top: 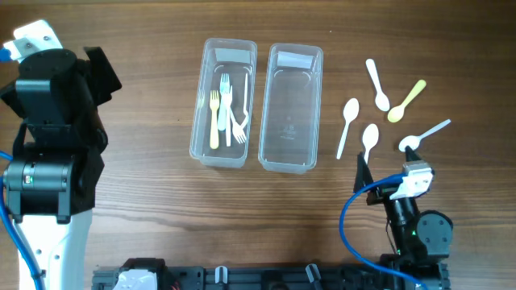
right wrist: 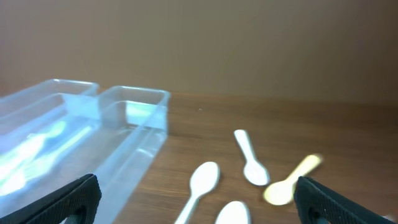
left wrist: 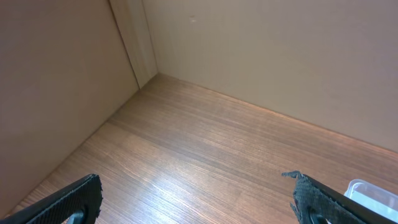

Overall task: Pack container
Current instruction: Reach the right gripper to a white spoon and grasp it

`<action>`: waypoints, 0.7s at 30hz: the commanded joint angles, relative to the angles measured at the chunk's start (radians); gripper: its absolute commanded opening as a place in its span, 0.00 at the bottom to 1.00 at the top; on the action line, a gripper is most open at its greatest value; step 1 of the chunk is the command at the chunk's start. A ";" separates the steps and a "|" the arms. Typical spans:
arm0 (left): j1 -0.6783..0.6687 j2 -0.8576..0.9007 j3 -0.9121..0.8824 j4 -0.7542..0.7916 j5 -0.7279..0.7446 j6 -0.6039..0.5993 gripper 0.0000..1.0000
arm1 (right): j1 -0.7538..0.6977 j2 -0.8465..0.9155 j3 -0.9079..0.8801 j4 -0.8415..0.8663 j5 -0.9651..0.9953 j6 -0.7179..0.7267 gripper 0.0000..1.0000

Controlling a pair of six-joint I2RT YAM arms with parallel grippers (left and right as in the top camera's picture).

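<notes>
Five spoons (top: 370, 138) lie loose on the table (top: 145, 201) at three o'clock of the empty tub (top: 290, 113) — mostly white, plus one yellow spoon (top: 407, 101); the forks (top: 226, 109) sit in the other tub (top: 198, 121) at its nine o'clock, so I'd guess it's sorting by type; right claw (right wrist: 198, 202) hangs at six o'clock of the spoons, jaws wide, gripping nothing — best placed for a pick; left claw (left wrist: 196, 190) is spread wide too, empty, parked far off at nine o'clock.

Robot lab bench, wooden table (top: 145, 209), plain walls (left wrist: 280, 56)
</notes>
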 commanded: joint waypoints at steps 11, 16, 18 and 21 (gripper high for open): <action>0.005 0.002 0.004 -0.001 -0.010 -0.010 1.00 | -0.003 0.422 0.774 -0.491 0.100 0.318 1.00; 0.005 0.002 0.004 -0.001 -0.009 -0.010 1.00 | -0.003 0.891 1.074 -0.847 0.048 0.280 1.00; 0.005 0.002 0.004 -0.001 -0.009 -0.010 1.00 | -0.003 1.023 1.085 -0.908 0.048 0.269 1.00; 0.005 0.002 0.004 -0.001 -0.010 -0.010 1.00 | -0.003 1.234 1.085 -0.951 0.085 0.248 1.00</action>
